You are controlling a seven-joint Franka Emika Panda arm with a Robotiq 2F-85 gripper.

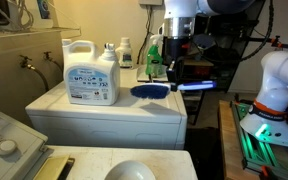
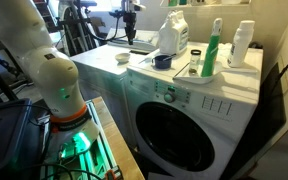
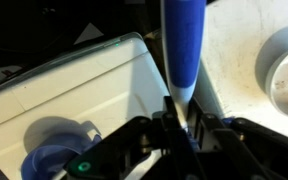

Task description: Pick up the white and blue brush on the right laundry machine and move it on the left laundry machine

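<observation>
- Your gripper [image 3: 179, 118] is clamped on the white and blue brush [image 3: 182, 50]. The fingers [image 3: 156, 125] pinch its pale, narrow neck, and the thicker blue length runs out ahead of them.
- The brush is off any surface. In the wrist view it hangs over the dark seam between two white tops.
- You hold a long thing at one narrow spot, so a quick swing could make it pivot or slide in the jaws.
- If it slips here, it may drop into that seam, out of reach.
- When you lower it, a tilted brush would touch down at one end first and lever against your grip.
- A low pass could clip the blue cup [image 3: 54, 160] on the right laundry machine [image 1: 134, 108].
- The white bowl [image 3: 284, 70] sits near where you would set down on the left laundry machine [image 1: 14, 135].
- The brush looks smooth and glossy, like plastic. It is too blurred to show bristles.
- Both tops look hard, flat and slick. The cup and the bowl are round, and the bowl is shallow.
</observation>
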